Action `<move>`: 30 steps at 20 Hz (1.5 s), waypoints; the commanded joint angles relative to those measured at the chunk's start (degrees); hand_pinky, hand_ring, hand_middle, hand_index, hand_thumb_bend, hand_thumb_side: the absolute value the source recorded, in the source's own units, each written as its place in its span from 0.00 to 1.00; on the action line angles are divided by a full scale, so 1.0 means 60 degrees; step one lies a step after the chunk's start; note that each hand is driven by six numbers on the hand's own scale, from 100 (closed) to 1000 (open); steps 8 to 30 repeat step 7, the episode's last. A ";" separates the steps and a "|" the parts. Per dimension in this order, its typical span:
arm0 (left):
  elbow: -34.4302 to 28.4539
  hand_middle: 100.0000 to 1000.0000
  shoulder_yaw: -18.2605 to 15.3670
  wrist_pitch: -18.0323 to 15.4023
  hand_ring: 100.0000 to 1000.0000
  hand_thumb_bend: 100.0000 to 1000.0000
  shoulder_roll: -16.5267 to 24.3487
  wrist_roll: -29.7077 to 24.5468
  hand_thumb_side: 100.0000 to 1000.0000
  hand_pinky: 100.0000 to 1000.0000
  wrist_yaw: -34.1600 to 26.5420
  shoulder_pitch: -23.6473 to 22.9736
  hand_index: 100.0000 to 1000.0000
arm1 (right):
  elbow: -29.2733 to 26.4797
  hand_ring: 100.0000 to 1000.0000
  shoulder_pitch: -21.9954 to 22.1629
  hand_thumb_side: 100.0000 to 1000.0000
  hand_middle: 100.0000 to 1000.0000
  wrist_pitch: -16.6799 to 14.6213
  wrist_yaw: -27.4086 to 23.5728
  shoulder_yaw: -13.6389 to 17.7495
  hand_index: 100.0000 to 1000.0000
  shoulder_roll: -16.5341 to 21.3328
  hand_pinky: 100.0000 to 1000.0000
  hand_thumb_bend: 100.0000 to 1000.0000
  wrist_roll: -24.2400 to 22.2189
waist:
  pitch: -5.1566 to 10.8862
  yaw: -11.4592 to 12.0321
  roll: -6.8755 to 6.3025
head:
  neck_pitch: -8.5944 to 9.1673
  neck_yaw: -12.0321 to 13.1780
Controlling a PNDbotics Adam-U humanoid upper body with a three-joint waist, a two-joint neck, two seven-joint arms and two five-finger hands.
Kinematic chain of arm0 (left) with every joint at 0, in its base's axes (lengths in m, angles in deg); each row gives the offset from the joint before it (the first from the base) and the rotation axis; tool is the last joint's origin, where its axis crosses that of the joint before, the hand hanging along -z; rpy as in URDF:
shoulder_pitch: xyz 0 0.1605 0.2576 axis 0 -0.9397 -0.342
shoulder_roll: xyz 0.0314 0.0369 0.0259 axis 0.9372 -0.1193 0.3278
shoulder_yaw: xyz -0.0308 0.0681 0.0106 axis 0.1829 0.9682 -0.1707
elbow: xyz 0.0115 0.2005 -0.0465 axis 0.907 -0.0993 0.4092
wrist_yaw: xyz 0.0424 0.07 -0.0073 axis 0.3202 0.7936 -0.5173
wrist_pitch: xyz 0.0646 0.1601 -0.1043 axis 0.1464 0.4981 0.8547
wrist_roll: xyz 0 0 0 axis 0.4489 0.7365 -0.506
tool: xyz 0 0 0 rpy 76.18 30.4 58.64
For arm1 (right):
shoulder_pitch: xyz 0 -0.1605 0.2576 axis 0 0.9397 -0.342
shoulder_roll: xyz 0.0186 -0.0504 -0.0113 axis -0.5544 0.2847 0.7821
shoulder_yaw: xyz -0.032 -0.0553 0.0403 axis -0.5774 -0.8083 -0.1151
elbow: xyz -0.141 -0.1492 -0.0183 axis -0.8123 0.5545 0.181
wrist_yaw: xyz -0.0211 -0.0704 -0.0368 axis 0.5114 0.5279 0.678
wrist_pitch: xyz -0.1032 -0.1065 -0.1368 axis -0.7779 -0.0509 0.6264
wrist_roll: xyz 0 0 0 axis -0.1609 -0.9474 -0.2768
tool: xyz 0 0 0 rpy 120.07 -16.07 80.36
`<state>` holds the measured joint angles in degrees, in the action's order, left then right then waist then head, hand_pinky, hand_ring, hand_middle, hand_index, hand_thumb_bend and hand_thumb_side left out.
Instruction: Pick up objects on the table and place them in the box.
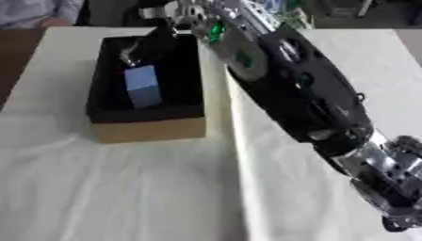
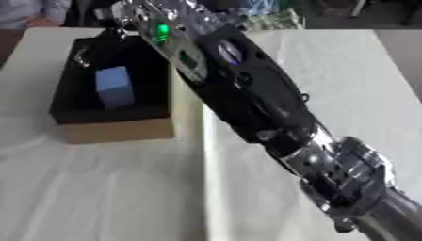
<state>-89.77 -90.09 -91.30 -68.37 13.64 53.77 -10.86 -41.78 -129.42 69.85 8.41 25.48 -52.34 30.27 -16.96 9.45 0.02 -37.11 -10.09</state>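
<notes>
White cloth (image 1: 124, 188), faintly creased and with a long fold running down its middle, covers the table on which everything stands; beyond its far edge the room is dim, with a strip of brown floor at the left and a person's pale sleeve (image 1: 37, 12) cut off in the upper left corner. Most of the scene on the right is blocked by the robot's right arm (image 1: 305, 94), a bulky black casing with silver jointed metal at the lower end, a green light glowing near its upper part, and it runs diagonally from the lower right corner to the far end of the box (image 1: 148, 129). The right hand (image 1: 161, 40) is dark against the dark lining and mostly lost there: it sits over the far part of the box, but whether its fingers are curled or straight cannot be told. A small pale metallic shape shows beside it, too indistinct to name. The box is rectangular, with tan cardboard-coloured outer walls and a black interior. Inside it, toward the near half, stands a blue block (image 1: 142, 85), a smooth plain-faced cuboid set upright and slightly turned, its lighter top face catching the light. The left hand shows in neither view. Clutter at the far right edge is blurred.
</notes>
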 commanded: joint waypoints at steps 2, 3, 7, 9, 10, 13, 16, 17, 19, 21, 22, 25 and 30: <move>-0.0178 0.65 -0.0058 -0.0028 0.66 0.00 0.0117 0.0056 0.54 1.00 0.0041 0.0056 0.85 | -0.1246 0.96 -0.0067 0.32 0.89 0.0631 -0.0022 0.0586 0.89 0.0574 0.96 0.00 0.0558 | 0.0198 -0.0031 -0.0094 | 0.0010 0.0107; -0.0178 0.65 -0.0067 -0.0037 0.66 0.00 0.0126 0.0070 0.54 1.00 0.0045 0.0046 0.85 | -0.1611 0.95 0.0007 0.23 0.86 0.0803 -0.0240 0.0696 0.88 0.0751 0.95 0.00 0.0791 | 0.0206 -0.0054 -0.0106 | -0.0013 0.0146; -0.0178 0.65 -0.0100 -0.0071 0.66 0.00 0.0147 0.0123 0.54 1.00 0.0078 0.0016 0.85 | -0.3263 0.91 0.0477 0.19 0.82 0.1516 -0.1307 0.1045 0.85 0.1614 0.92 0.00 0.1782 | 0.0217 -0.0154 -0.0154 | -0.0088 0.0251; -0.0178 0.65 -0.0100 -0.0071 0.66 0.00 0.0147 0.0123 0.54 1.00 0.0078 0.0016 0.85 | -0.3263 0.91 0.0477 0.19 0.82 0.1516 -0.1307 0.1045 0.85 0.1614 0.92 0.00 0.1782 | 0.0217 -0.0154 -0.0154 | -0.0088 0.0251; -0.0178 0.65 -0.0100 -0.0071 0.66 0.00 0.0147 0.0123 0.54 1.00 0.0078 0.0016 0.85 | -0.3263 0.91 0.0477 0.19 0.82 0.1516 -0.1307 0.1045 0.85 0.1614 0.92 0.00 0.1782 | 0.0217 -0.0154 -0.0154 | -0.0088 0.0251; -0.0178 0.65 -0.0100 -0.0071 0.66 0.00 0.0147 0.0123 0.54 1.00 0.0078 0.0016 0.85 | -0.3263 0.91 0.0477 0.19 0.82 0.1516 -0.1307 0.1045 0.85 0.1614 0.92 0.00 0.1782 | 0.0217 -0.0154 -0.0154 | -0.0088 0.0251; -0.0178 0.65 -0.0100 -0.0071 0.66 0.00 0.0147 0.0123 0.54 1.00 0.0078 0.0016 0.85 | -0.3263 0.91 0.0477 0.19 0.82 0.1516 -0.1307 0.1045 0.85 0.1614 0.92 0.00 0.1782 | 0.0217 -0.0154 -0.0154 | -0.0088 0.0251; -0.0178 0.65 -0.0100 -0.0071 0.66 0.00 0.0147 0.0123 0.54 1.00 0.0078 0.0016 0.85 | -0.3263 0.91 0.0477 0.19 0.82 0.1516 -0.1307 0.1045 0.85 0.1614 0.92 0.00 0.1782 | 0.0217 -0.0154 -0.0154 | -0.0088 0.0251; -0.0178 0.65 -0.0100 -0.0071 0.66 0.00 0.0147 0.0123 0.54 1.00 0.0078 0.0016 0.85 | -0.3263 0.91 0.0477 0.19 0.82 0.1516 -0.1307 0.1045 0.85 0.1614 0.92 0.00 0.1782 | 0.0217 -0.0154 -0.0154 | -0.0088 0.0251; -0.0178 0.65 -0.0100 -0.0071 0.66 0.00 0.0147 0.0123 0.54 1.00 0.0078 0.0016 0.85 | -0.3263 0.91 0.0477 0.19 0.82 0.1516 -0.1307 0.1045 0.85 0.1614 0.92 0.00 0.1782 | 0.0217 -0.0154 -0.0154 | -0.0088 0.0251; -0.0178 0.65 -0.0100 -0.0071 0.66 0.00 0.0147 0.0123 0.54 1.00 0.0078 0.0016 0.85 | -0.3263 0.91 0.0477 0.19 0.82 0.1516 -0.1307 0.1045 0.85 0.1614 0.92 0.00 0.1782 | 0.0217 -0.0154 -0.0154 | -0.0088 0.0251; -0.0178 0.65 -0.0100 -0.0071 0.66 0.00 0.0147 0.0123 0.54 1.00 0.0078 0.0016 0.85 | -0.3263 0.91 0.0477 0.19 0.82 0.1516 -0.1307 0.1045 0.85 0.1614 0.92 0.00 0.1782 | 0.0217 -0.0154 -0.0154 | -0.0088 0.0251; -0.0178 0.65 -0.0100 -0.0071 0.66 0.00 0.0147 0.0123 0.54 1.00 0.0078 0.0016 0.85 | -0.3263 0.91 0.0477 0.19 0.82 0.1516 -0.1307 0.1045 0.85 0.1614 0.92 0.00 0.1782 | 0.0217 -0.0154 -0.0154 | -0.0088 0.0251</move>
